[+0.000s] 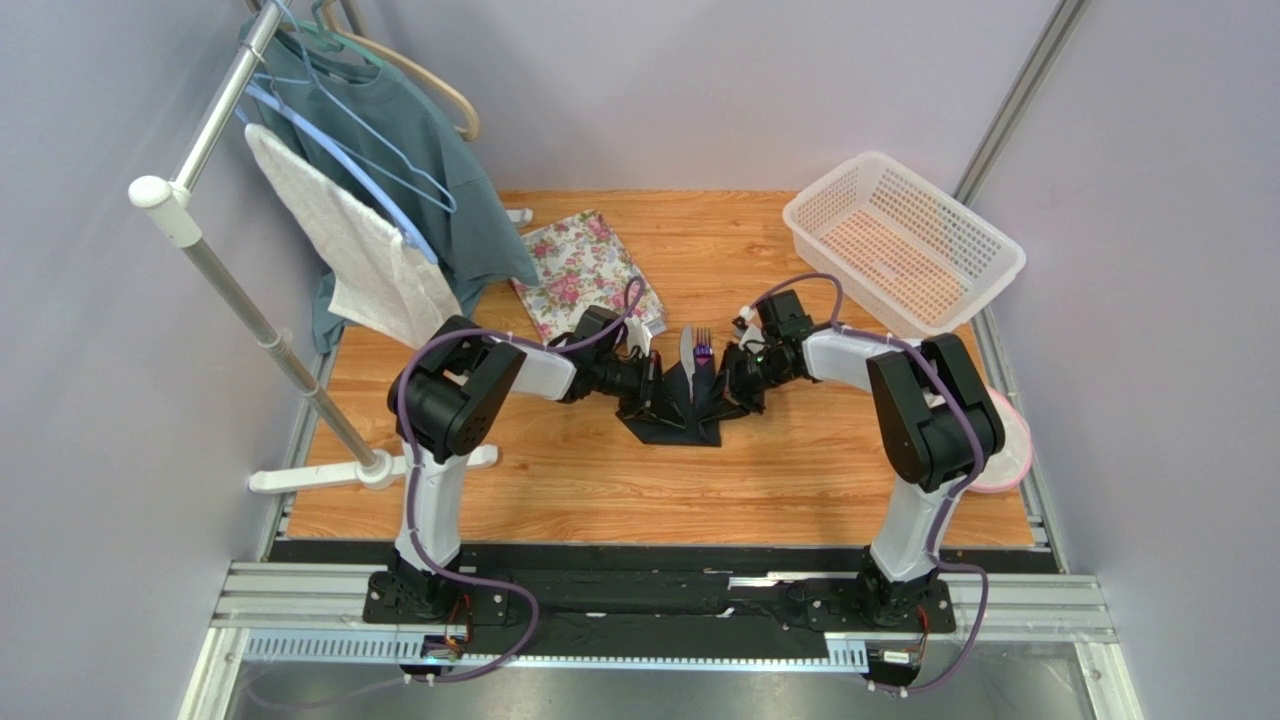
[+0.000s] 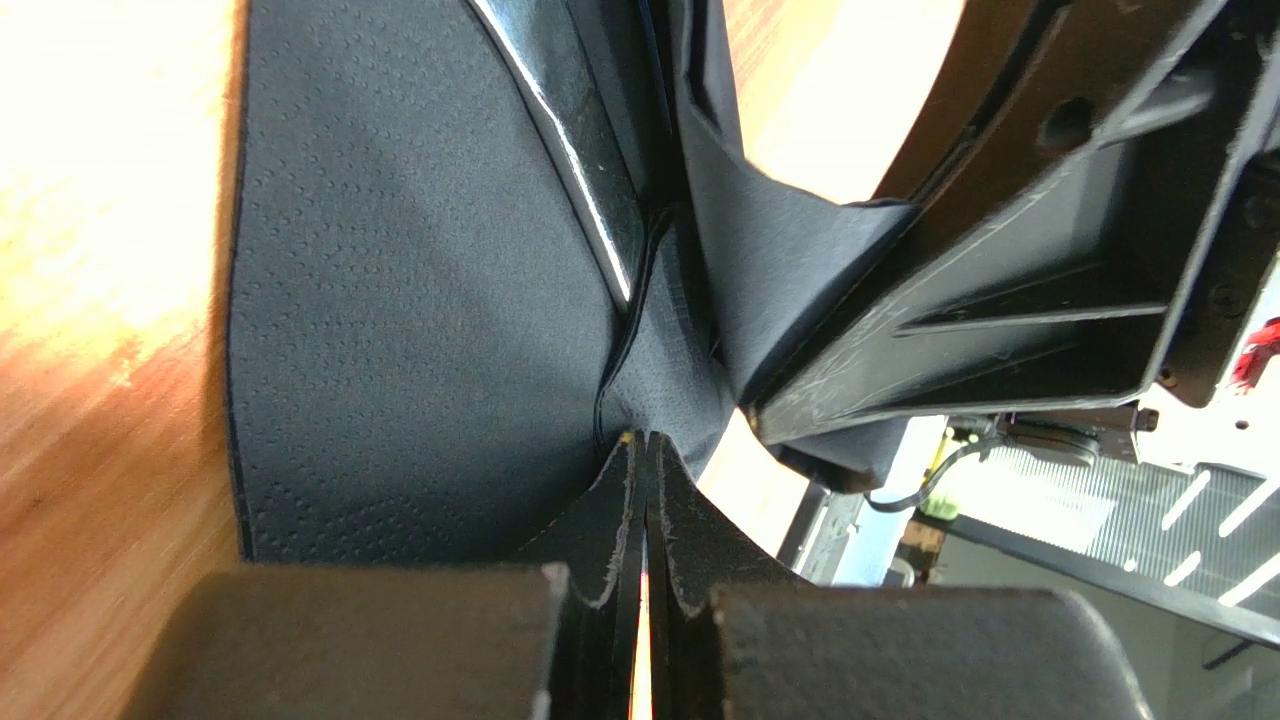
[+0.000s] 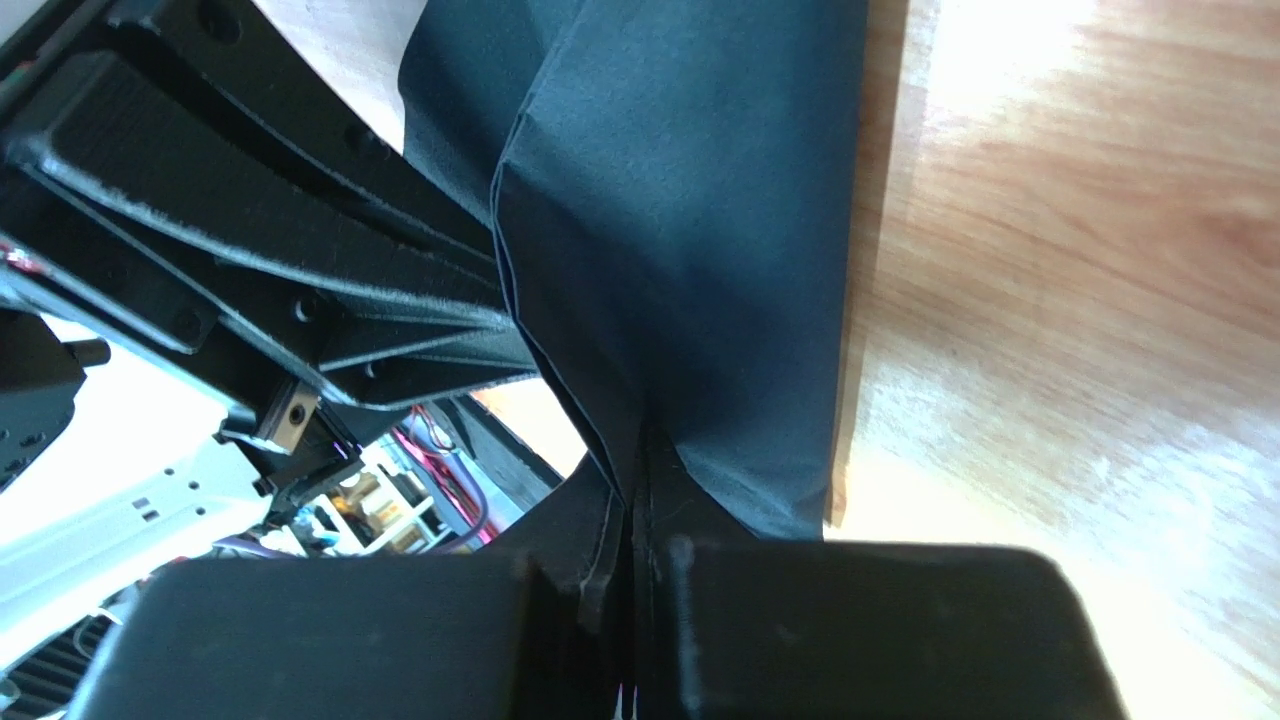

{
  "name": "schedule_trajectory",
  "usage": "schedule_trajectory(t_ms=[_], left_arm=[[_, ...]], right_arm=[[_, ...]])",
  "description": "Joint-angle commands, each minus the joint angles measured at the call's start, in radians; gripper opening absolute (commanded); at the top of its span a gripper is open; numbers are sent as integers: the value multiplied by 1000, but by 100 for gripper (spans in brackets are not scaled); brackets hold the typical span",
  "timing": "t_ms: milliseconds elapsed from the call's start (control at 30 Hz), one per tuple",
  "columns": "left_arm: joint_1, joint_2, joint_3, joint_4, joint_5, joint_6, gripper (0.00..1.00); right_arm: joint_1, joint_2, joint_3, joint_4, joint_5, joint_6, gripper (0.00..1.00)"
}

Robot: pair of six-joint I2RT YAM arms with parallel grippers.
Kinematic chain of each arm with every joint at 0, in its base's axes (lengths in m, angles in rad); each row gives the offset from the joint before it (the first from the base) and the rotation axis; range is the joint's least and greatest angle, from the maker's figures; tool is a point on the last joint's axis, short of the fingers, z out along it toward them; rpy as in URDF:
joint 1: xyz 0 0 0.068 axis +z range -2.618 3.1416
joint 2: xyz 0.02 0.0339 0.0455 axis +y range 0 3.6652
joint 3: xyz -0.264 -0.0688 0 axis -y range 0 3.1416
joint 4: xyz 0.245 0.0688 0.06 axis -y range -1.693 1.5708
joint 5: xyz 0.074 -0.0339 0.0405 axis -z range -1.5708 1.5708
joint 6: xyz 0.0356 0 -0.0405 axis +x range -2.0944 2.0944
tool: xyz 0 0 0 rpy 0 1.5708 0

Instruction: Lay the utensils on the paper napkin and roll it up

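1. Centrally on the tabletop (image 1: pixel 601 480), the black napkin (image 1: pixel 684 420) is folded over from its right side.
2. The left jaws are clamped shut on its folded-over flap, and the right jaws on its right.
3. The purple fork (image 1: pixel 702 348) is cradled between them.

No writing, label, brand, number or sign can be read in any view.

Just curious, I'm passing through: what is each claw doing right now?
Left gripper: shut on the paper napkin.
Right gripper: shut on the paper napkin.
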Motion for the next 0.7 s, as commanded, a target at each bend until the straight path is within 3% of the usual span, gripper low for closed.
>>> schedule_trajectory(t_ms=[0, 200, 267, 500, 667], left_arm=[[2, 22, 17, -5, -33, 30, 0], [0, 21, 15, -3, -31, 33, 0], [0, 15, 12, -3, -28, 33, 0], [5, -77, -12, 9, -2, 39, 2], [43, -169, -64, -25, 18, 67, 14]], right_arm=[[24, 16, 36, 75, -13, 57, 1], [39, 45, 37, 83, -4, 64, 2], [39, 51, 30, 81, 6, 64, 8], [36, 84, 20, 75, 25, 70, 34], [32, 82, 19, 67, 35, 65, 54]])
